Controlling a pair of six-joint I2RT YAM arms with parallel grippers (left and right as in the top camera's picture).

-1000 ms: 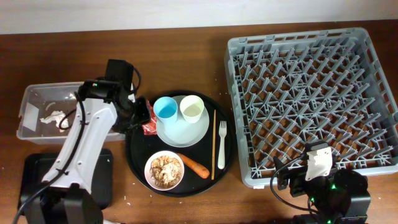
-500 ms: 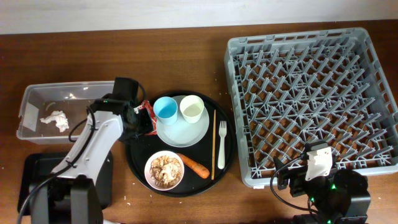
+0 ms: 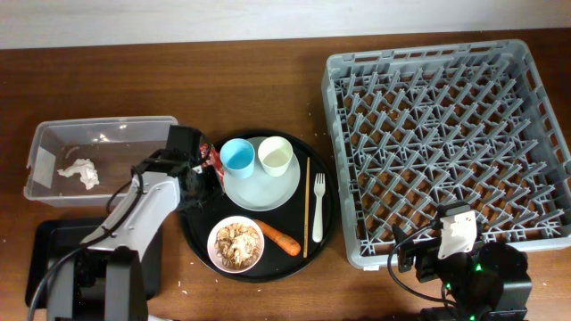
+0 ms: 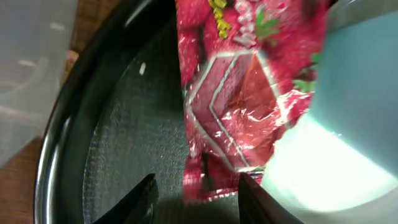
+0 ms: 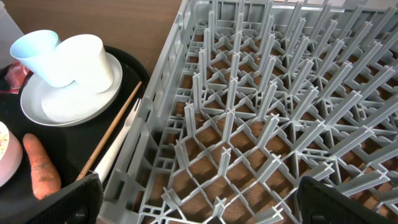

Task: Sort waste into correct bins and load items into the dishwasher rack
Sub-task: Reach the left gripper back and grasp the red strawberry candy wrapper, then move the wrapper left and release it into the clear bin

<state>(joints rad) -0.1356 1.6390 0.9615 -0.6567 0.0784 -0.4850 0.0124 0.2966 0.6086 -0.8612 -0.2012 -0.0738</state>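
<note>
A brown worktop (image 3: 250,80) carries the grey dishwasher rack (image 3: 446,134) on its right side, its peg lattice holding nothing. The right hand (image 5: 199,208) hangs over the rack's near edge, fingers spread wide and gripping nothing. A round black serving tray (image 3: 326,234) lies just left of the rack. A clear plastic box (image 3: 107,134) stands at the far left, with a shallow black tray (image 3: 49,245) in front of it. On the serving tray, a pale plate (image 3: 268,189) bears a light blue cup (image 3: 236,154) and a cream cup (image 3: 276,157), side by side and upright. A small bowl (image 3: 214,242) nearer the front holds brownish food scraps (image 3: 237,241), and an orange carrot piece (image 3: 278,237) lies just beside it. A wooden chopstick (image 3: 307,209) and a white fork (image 3: 318,209) lie parallel near the tray's right rim. The red snack wrapper (image 4: 230,106) lies at the tray's left edge against the blue cup. The left hand (image 4: 196,180) is low over it, fingers parted to either side of the wrapper's end; one appears to touch the foil, though the close view leaves that unclear. A crumpled white tissue (image 3: 78,171) sits inside the clear box.
</note>
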